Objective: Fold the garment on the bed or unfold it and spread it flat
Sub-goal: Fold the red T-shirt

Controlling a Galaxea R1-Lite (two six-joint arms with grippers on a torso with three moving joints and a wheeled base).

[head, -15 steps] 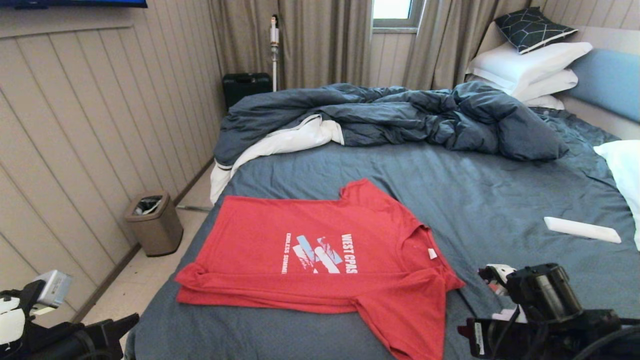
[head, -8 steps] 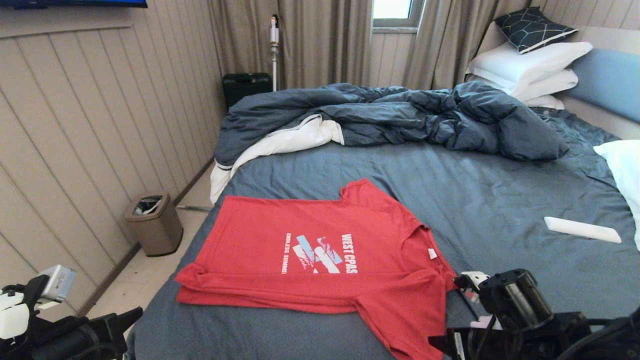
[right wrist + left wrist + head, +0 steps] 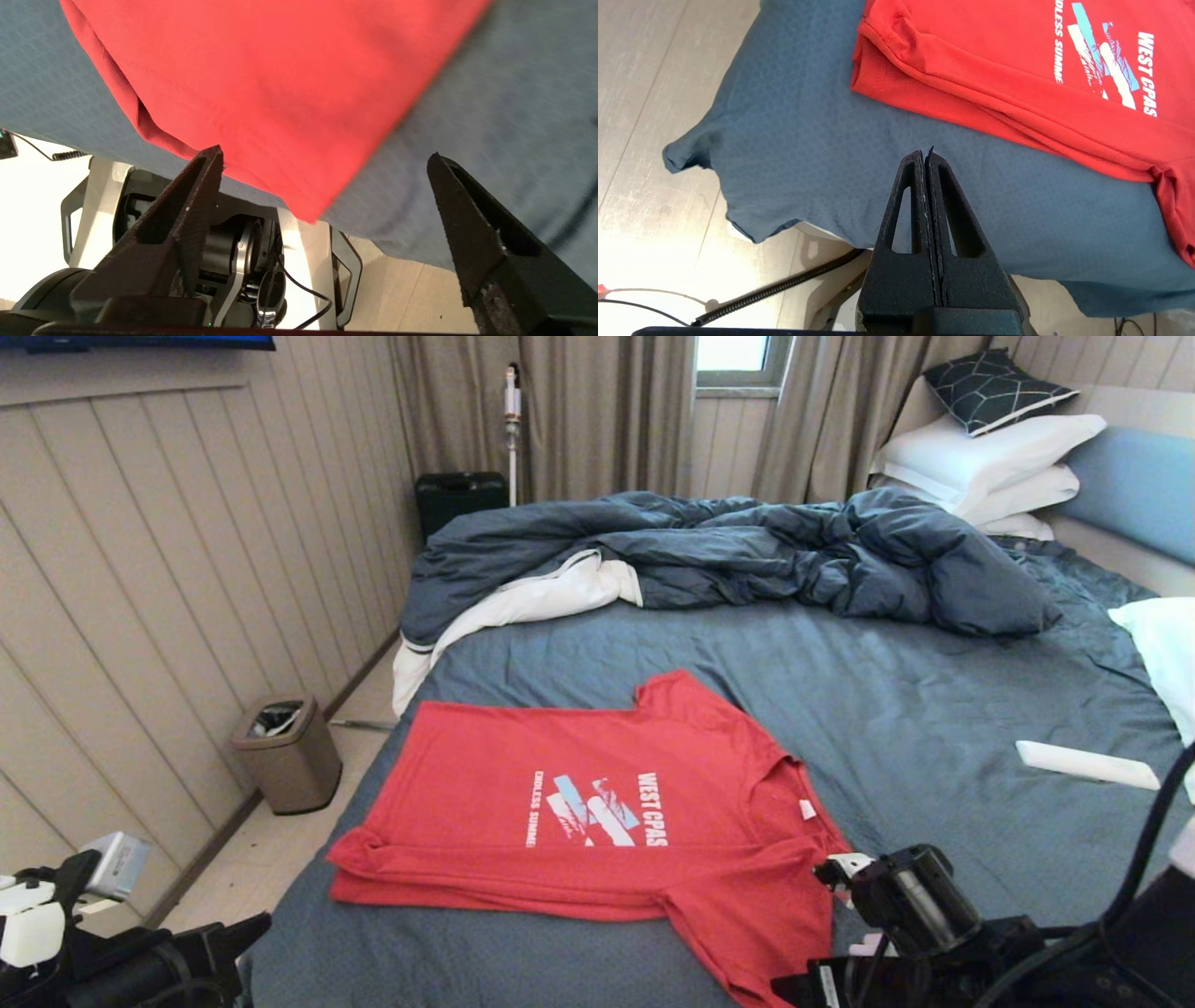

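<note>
The red T-shirt [image 3: 597, 821] is lying near the front edge of the bed [image 3: 915, 709], lower hem folded under, one sleeve hanging over the edge. The right gripper [image 3: 327, 161] is hovering over that sleeve with jaws spread wide, holding nothing. The left gripper [image 3: 926, 156] is sitting pressed together and empty over the bed's front corner, apart from the shirt

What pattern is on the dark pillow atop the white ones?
White geometric lines on the dark pillow, clearest in the head view.
</note>
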